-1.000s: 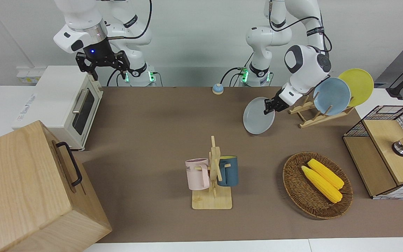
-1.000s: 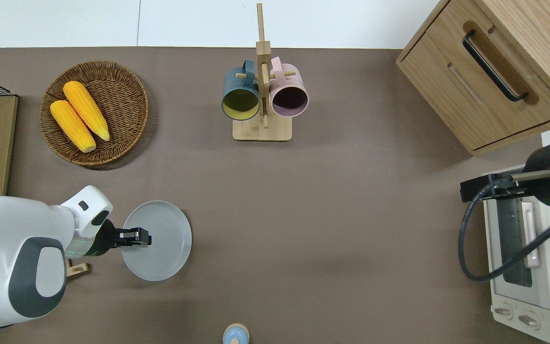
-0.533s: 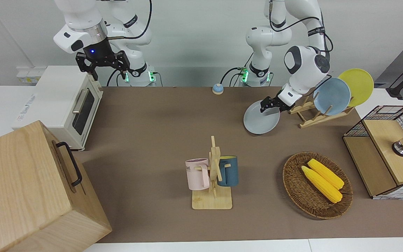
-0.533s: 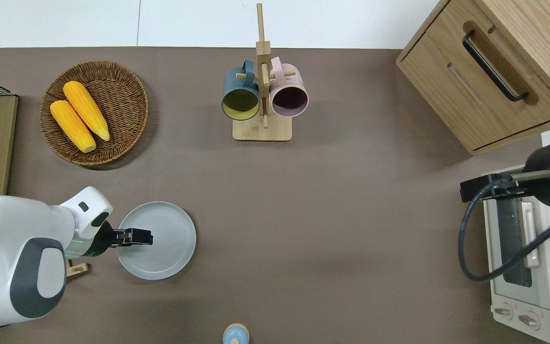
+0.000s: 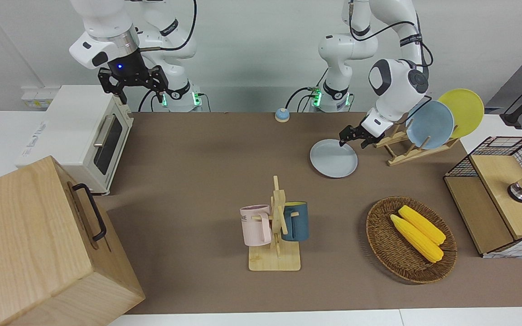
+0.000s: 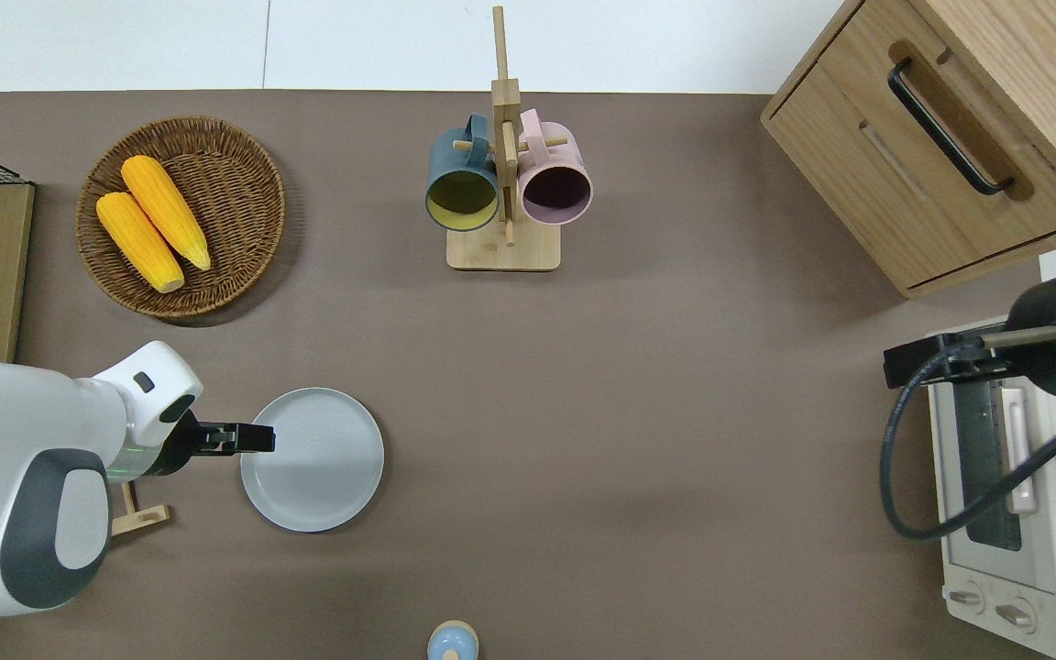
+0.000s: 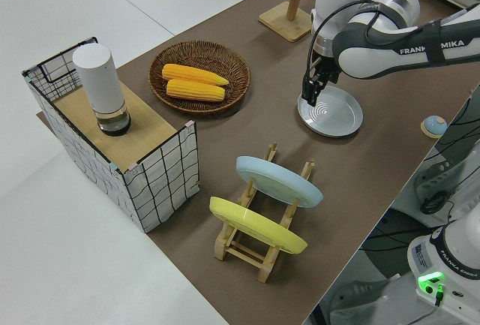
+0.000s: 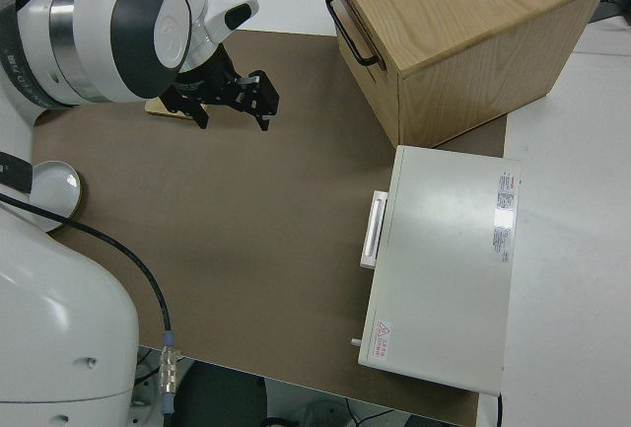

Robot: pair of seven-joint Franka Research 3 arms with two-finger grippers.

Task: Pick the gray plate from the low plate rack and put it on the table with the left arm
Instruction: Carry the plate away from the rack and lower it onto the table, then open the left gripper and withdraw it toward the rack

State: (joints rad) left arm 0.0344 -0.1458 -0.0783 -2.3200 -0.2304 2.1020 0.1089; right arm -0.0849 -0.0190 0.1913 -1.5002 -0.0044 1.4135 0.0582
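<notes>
- The gray plate (image 6: 313, 459) lies flat on the brown surface (image 6: 638, 412), just beside the low plate rack (image 5: 401, 149) on the side toward the right arm's end of the surface.
- The left end effector (image 6: 251, 438) hangs over the plate's rim on the rack side, fingers spread apart and holding nothing.
- The rack holds a light blue plate (image 5: 429, 124) and a yellow plate (image 5: 462, 112), both leaning upright in it.
- A wicker basket (image 6: 181, 216) with two corn cobs (image 6: 152, 223) sits farther from the robots than the gray plate.
- A wooden mug stand (image 6: 503, 174) holds a dark blue mug (image 6: 462, 180) and a pink mug (image 6: 555, 181).
- The right arm is parked, its end effector (image 5: 135, 86) open.
</notes>
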